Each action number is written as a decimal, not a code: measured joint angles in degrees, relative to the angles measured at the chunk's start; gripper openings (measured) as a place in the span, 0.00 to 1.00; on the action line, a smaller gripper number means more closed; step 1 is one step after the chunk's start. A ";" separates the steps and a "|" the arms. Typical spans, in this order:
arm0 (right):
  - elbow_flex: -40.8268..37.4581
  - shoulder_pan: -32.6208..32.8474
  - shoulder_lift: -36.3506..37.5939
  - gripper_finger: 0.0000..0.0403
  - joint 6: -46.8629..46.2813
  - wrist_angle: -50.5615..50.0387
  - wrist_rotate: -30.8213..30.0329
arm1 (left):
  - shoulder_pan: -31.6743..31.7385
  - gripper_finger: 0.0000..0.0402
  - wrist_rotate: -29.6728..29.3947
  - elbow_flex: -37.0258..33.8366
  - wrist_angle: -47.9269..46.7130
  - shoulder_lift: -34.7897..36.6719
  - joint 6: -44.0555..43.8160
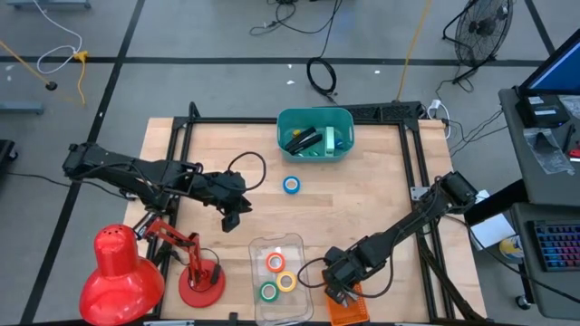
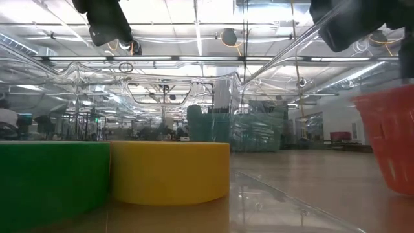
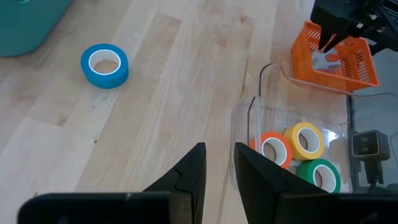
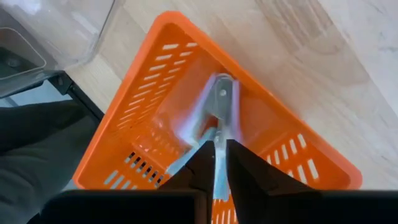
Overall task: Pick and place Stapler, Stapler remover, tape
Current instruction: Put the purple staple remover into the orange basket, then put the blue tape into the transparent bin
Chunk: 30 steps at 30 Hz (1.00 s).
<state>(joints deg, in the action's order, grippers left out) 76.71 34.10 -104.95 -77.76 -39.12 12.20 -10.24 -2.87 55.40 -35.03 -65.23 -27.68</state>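
Overhead view: I see blue tape roll (image 1: 291,185) alone mid-frame on table (image 1: 381,195), below teal bin (image 1: 314,133); orange, yellow, green rolls (image 1: 275,276) sit in clear tray (image 1: 277,279) at bottom centre. Left gripper (image 1: 237,205) hovers centre-left, empty. Right gripper (image 1: 340,288) over orange basket (image 1: 349,311), bottom.

Left wrist: fingers (image 3: 188,173) narrowly apart, holding nothing.

Right wrist: staple remover (image 4: 214,121) inside basket, pinched between fingertips; I judge release starting.

Left to do: blue roll; stapler apparently in bin, uncertain.
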 joint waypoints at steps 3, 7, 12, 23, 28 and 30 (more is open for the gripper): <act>0.00 -0.02 0.00 0.12 0.41 -0.21 -0.02 | 0.00 0.21 0.00 0.00 0.02 0.00 0.00; 0.00 -0.02 0.00 0.13 0.47 0.16 -0.02 | 0.00 0.21 0.00 0.00 0.04 0.00 0.00; 0.00 -0.06 0.35 0.13 -0.31 5.13 0.24 | 0.00 0.21 0.00 0.00 0.04 0.00 0.00; 0.00 -3.53 0.45 0.13 2.48 52.68 -5.88 | 0.00 0.21 1.09 0.00 6.08 0.00 -1.20; 0.00 -6.67 2.68 0.11 11.11 69.79 -17.80 | 0.03 0.21 -0.41 0.00 8.95 0.00 -1.41; 0.00 -7.76 3.89 0.09 18.09 74.94 -23.00 | 0.06 0.21 -2.53 0.00 9.36 0.00 -0.87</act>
<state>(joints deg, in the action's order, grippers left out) 76.71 26.35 -101.05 -59.66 35.82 -10.80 -10.18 -5.40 55.40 -25.66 -65.23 -28.55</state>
